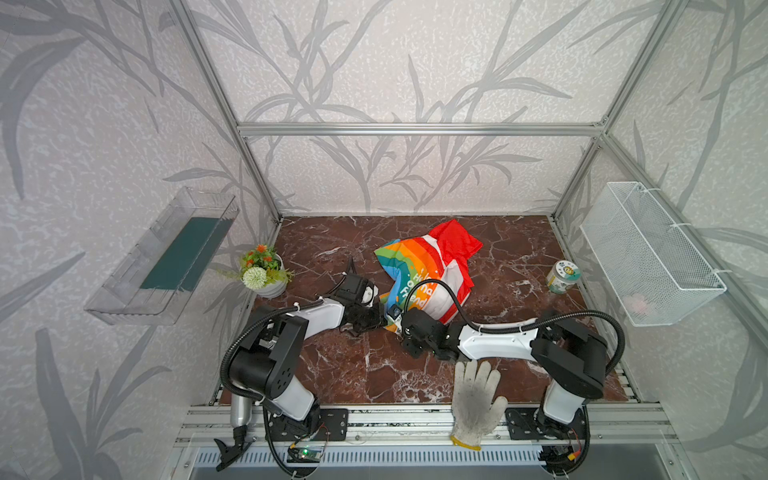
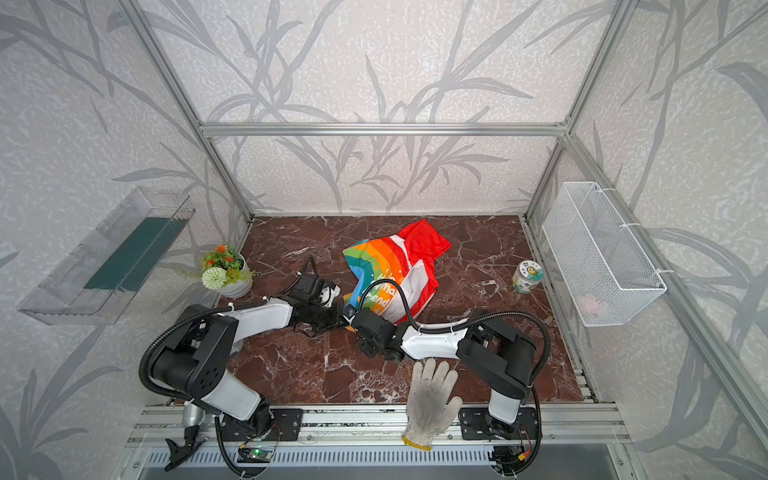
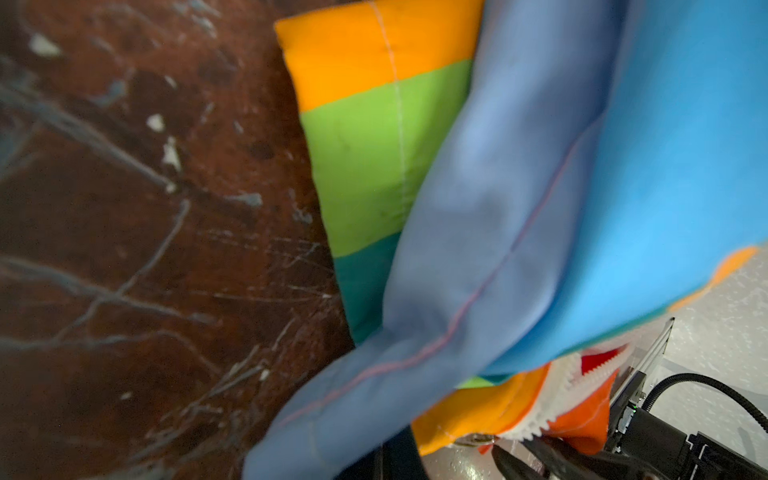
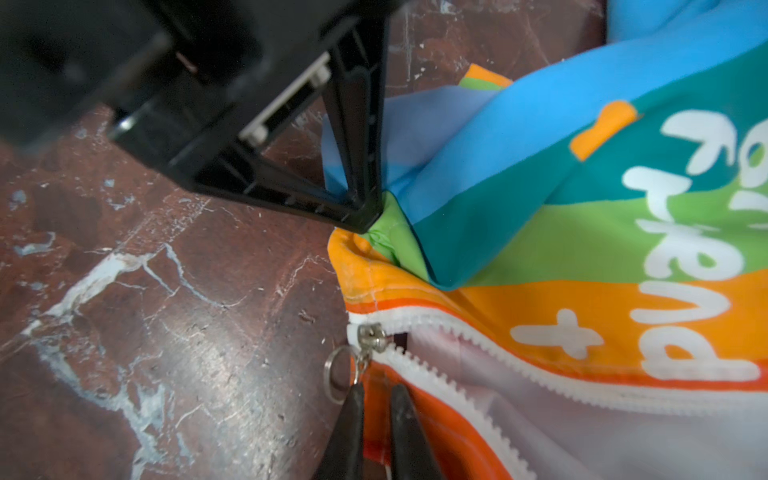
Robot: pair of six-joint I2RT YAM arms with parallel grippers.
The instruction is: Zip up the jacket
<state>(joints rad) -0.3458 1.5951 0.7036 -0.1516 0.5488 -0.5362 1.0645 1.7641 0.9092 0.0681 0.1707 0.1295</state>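
The jacket (image 1: pixel 428 266) lies crumpled in the middle of the table, rainbow stripes up and its red part toward the back; it also shows in the other top view (image 2: pixel 390 270). My left gripper (image 4: pixel 365 216) is shut on the jacket's bottom corner, pinching green and orange fabric. The white zipper (image 4: pixel 478 345) gapes open above its metal slider (image 4: pixel 372 336) at the hem. Its ring pull (image 4: pixel 336 374) lies beside one finger of my right gripper (image 4: pixel 376 392), whose tips stand slightly apart over orange fabric, open and gripping nothing. Both grippers meet at the near hem (image 1: pixel 390 322).
A dirty white work glove (image 1: pixel 473 399) lies at the front edge by the right arm's base. A flower pot (image 1: pixel 264 270) stands at the left, a small jar (image 1: pixel 562 276) at the right. A wire basket (image 1: pixel 652 253) and a clear tray (image 1: pixel 166 257) hang on the side walls.
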